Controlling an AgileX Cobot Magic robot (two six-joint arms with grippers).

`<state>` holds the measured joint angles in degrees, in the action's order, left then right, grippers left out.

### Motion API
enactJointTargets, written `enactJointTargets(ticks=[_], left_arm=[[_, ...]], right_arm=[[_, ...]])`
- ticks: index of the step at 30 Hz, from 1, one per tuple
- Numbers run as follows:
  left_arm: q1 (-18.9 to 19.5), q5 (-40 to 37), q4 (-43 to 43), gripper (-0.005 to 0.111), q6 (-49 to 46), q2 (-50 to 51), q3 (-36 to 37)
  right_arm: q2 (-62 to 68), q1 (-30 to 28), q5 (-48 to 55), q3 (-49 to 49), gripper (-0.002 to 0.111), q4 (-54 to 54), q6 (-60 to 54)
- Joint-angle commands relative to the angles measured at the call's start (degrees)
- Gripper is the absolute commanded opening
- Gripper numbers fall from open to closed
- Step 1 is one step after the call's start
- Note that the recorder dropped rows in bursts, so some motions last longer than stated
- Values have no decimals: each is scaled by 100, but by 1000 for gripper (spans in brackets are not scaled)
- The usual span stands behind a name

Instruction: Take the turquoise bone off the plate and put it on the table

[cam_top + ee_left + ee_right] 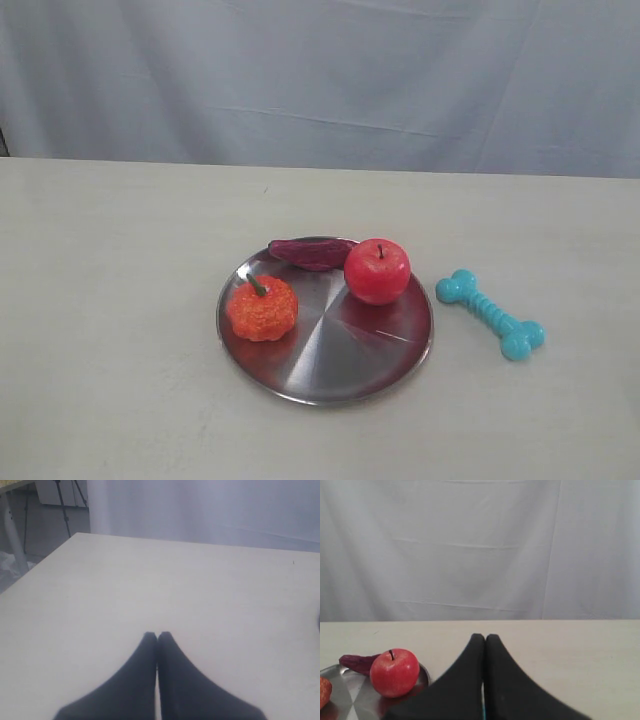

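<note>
The turquoise bone point(491, 313) lies flat on the cream table point(110, 300), just right of the steel plate point(330, 365) and apart from its rim. Neither arm shows in the exterior view. In the left wrist view my left gripper point(157, 635) is shut with nothing between its fingers, over bare tabletop. In the right wrist view my right gripper point(485, 637) is shut and empty too; the plate point(350, 697) is off to one side of it, and only a thin turquoise sliver shows low in the gap between its fingers.
On the plate sit a red apple point(377, 270), an orange pumpkin toy point(261, 308) and a dark purple piece point(310, 252). The apple point(394, 672) also shows in the right wrist view. A grey cloth backdrop point(320, 80) hangs behind the table. A table edge point(35, 567) shows in the left wrist view.
</note>
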<state>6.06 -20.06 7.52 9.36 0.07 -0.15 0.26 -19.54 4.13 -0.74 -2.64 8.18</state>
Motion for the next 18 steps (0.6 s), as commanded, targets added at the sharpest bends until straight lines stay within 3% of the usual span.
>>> enactJointTargets(ticks=[1, 18], left_arm=[[-28, 23, 5, 0, 0, -7, 15], [-28, 23, 5, 0, 0, -7, 15]], right_arm=[[-26, -37, 192, 74, -1, -40, -4], [-26, -37, 1101, 74, -1, -40, -4]])
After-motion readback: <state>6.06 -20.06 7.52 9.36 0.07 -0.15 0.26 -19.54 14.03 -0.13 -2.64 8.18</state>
